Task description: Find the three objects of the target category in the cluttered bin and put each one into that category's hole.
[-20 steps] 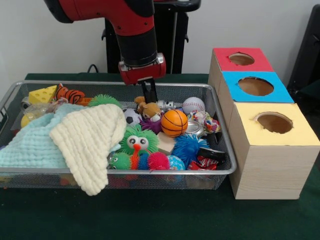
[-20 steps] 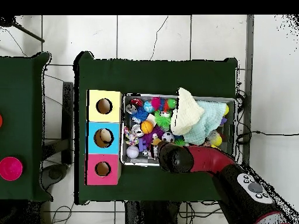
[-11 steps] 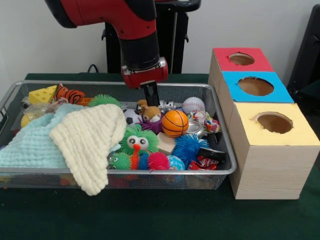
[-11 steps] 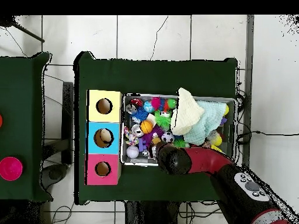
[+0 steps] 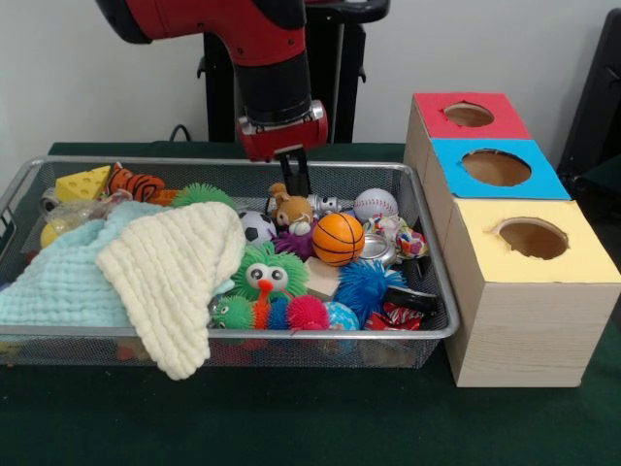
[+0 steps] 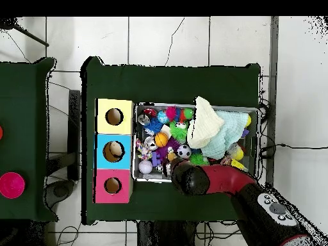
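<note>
Fine silvery wire mesh with a smooth metal rim for the bin (image 5: 398, 335). Soft waffle-textured cloth for the cream towel (image 5: 175, 272) and the pale blue towel (image 5: 58, 282) at left. Rubbery spikes on the green puffer toy (image 5: 267, 272). Pebbled gloss on the orange basketball (image 5: 339, 238). Pale wood-grain sides with matt coloured paper tops on the boxes (image 5: 514, 320) at right. Glossy red plastic shell on the arm (image 5: 262, 39).

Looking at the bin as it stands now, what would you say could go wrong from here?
The gripper hangs just above the small brown plush toy, which is packed against the orange ball and soccer ball; a grab might nudge or catch a neighbour. The cream cloth and blue cloth cover much of the bin, so target things could go unseen underneath.
</note>
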### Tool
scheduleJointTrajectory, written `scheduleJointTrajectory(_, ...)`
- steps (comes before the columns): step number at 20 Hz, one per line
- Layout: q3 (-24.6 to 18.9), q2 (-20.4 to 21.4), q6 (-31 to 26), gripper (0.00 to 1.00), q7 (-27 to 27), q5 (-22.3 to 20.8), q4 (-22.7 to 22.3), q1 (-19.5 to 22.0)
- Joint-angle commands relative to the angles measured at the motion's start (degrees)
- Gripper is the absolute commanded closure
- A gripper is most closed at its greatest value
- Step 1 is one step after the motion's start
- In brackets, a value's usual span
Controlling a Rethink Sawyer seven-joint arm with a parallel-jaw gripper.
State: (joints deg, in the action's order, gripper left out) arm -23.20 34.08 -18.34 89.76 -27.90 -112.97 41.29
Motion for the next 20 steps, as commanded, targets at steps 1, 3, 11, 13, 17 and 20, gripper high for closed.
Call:
scheduleJointTrajectory(1,-1.9,19.3,-4.7,1.00,8.7,7.2,-9.4,-1.2)
scheduleJointTrajectory(3,-1.2,22.8,-7.4,1.00,8.2,9.3,-10.0,-2.4)
scheduleJointTrajectory(11,0.9,27.7,-13.1,1.00,5.9,13.0,-9.8,-5.2)
scheduleJointTrajectory(13,1.3,28.1,-12.6,1.00,6.5,13.4,-10.5,-5.7)
scheduleJointTrajectory(17,2.1,27.0,-9.4,1.00,7.8,13.3,-11.6,-6.2)
scheduleJointTrajectory(20,2.1,23.4,-7.3,1.00,7.3,12.3,-10.3,-6.0)
